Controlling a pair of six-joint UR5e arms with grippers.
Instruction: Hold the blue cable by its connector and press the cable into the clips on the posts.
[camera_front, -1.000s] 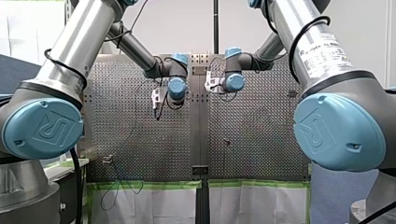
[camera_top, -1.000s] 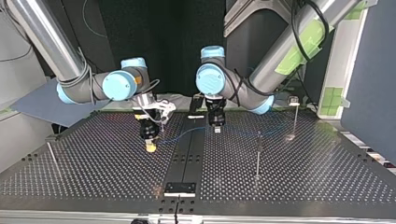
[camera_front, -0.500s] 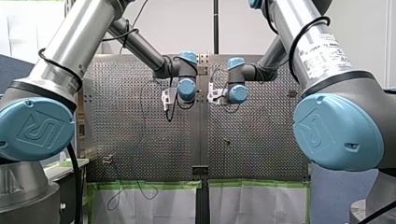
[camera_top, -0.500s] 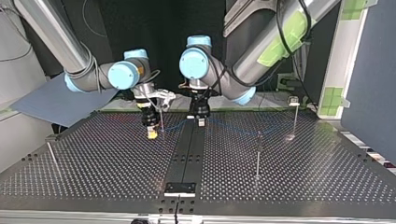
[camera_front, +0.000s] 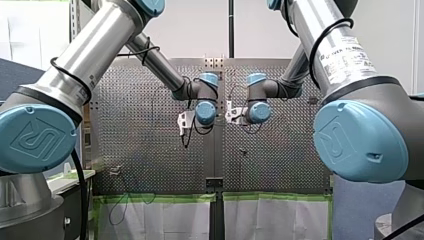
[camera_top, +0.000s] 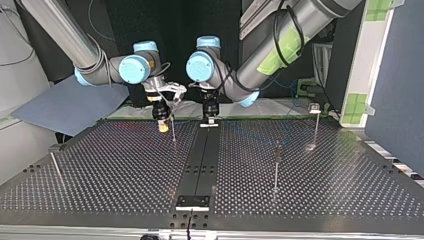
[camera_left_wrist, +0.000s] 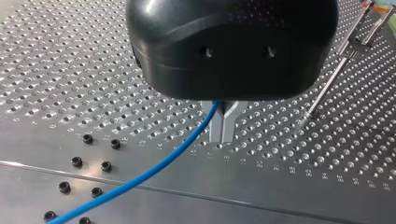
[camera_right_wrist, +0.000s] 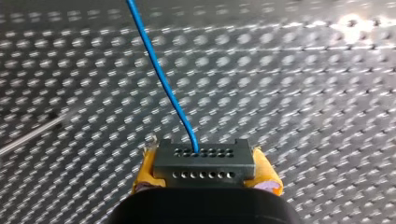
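Yellow pads (camera_right_wrist: 145, 170) of right gripper (camera_right_wrist: 205, 173) pinch connector (camera_right_wrist: 204, 161); left gripper (camera_left_wrist: 223, 135) fingers (camera_left_wrist: 216, 126) pressed together around blue cable (camera_left_wrist: 154, 168).

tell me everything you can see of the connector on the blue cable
The connector is a small dark rectangular block, plastic by the look, with two rows of small round holes. It sits level, clamped between the yellow pads of my right gripper. The blue cable leaves one hole in the row farther from the gripper and runs off ahead over the perforated table, which the connector does not seem to touch.
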